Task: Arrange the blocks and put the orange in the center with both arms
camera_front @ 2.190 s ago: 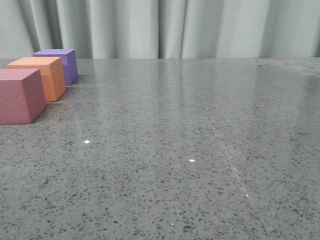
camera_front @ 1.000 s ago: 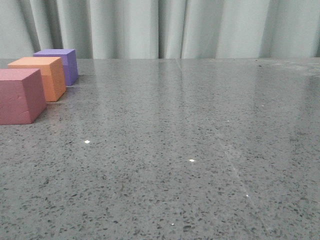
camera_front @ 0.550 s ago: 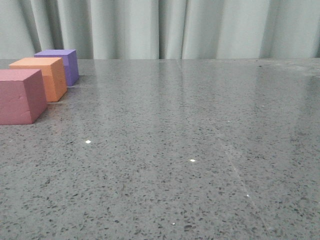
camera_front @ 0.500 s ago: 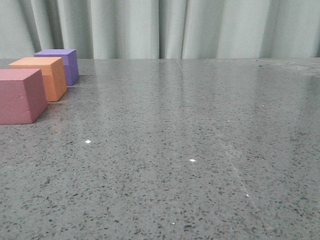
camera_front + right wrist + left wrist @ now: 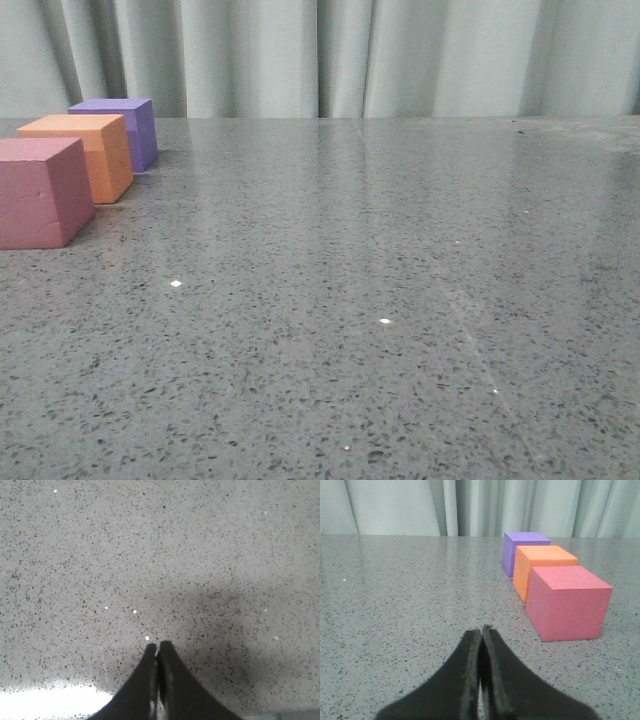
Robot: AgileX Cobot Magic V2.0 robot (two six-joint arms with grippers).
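Note:
Three foam blocks stand in a row at the table's far left: a pinkish-red one point(image 5: 38, 192) nearest, the orange one point(image 5: 80, 156) in the middle, a purple one point(image 5: 120, 130) behind. The orange cube sits close between the other two. In the left wrist view the same row shows: pink point(image 5: 567, 602), orange point(image 5: 542, 567), purple point(image 5: 522, 550). My left gripper point(image 5: 481, 628) is shut and empty, low over the table, short of the pink cube and to its side. My right gripper point(image 5: 156, 644) is shut and empty above bare stone. Neither gripper shows in the front view.
The grey speckled stone tabletop point(image 5: 380, 300) stretches to the right of the cubes. Pale curtains point(image 5: 320, 55) hang behind the table's far edge. A bright glare patch point(image 5: 45, 700) lies on the stone beside my right gripper.
The front view has shifted very slightly; the three cubes keep their places and spacing.

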